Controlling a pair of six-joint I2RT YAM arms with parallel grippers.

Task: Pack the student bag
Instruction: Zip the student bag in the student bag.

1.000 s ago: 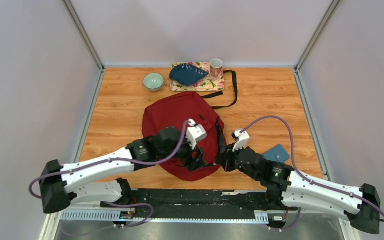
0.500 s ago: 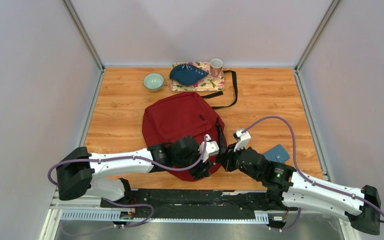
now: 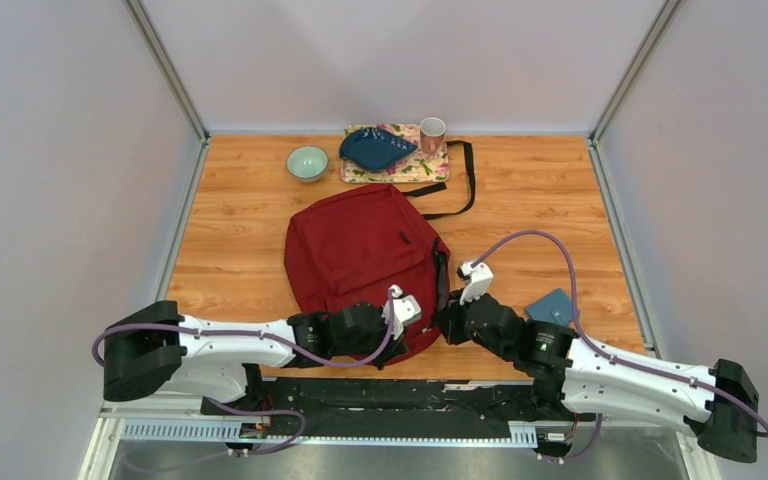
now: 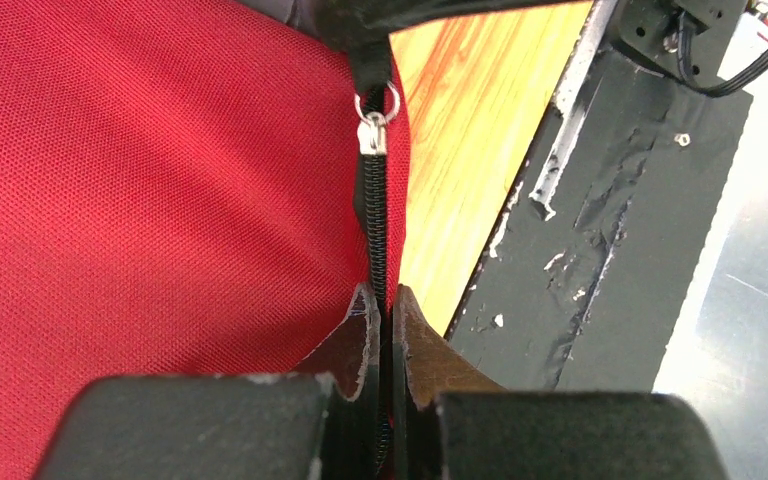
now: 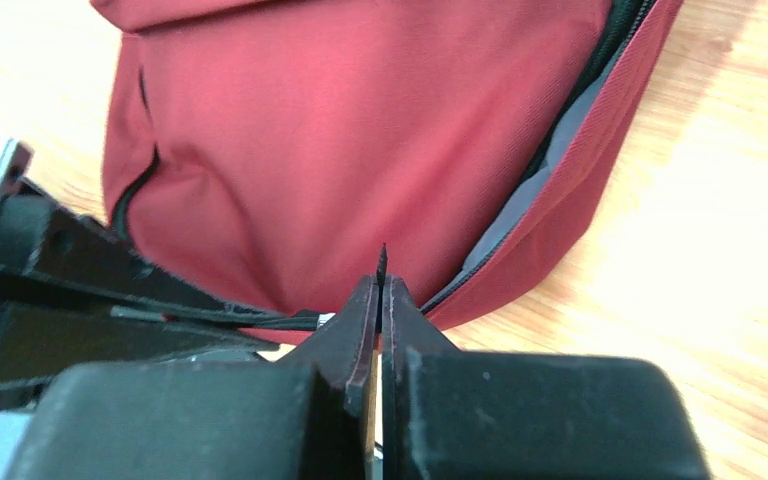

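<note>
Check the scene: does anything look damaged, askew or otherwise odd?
Two things. The student bag gapes along one side: its zipper is open there and grey lining shows. The black rail at the table's near edge is scuffed and chipped in patches. Nothing is spilled.

Matt woven red cloth student bag (image 3: 360, 245), shiny metal zipper pull (image 4: 373, 132), smooth wood-grain table (image 3: 230, 220)

Tableware and a wallet on the wooden tabletop (image 3: 230, 220).
A dark blue cap (image 3: 375, 148) lies on the floral tray (image 3: 420, 167); pink mug (image 3: 432, 133) at its right end; green bowl (image 3: 307, 162) just left of it; blue wallet (image 3: 552, 305) well apart, toward the near right.
</note>
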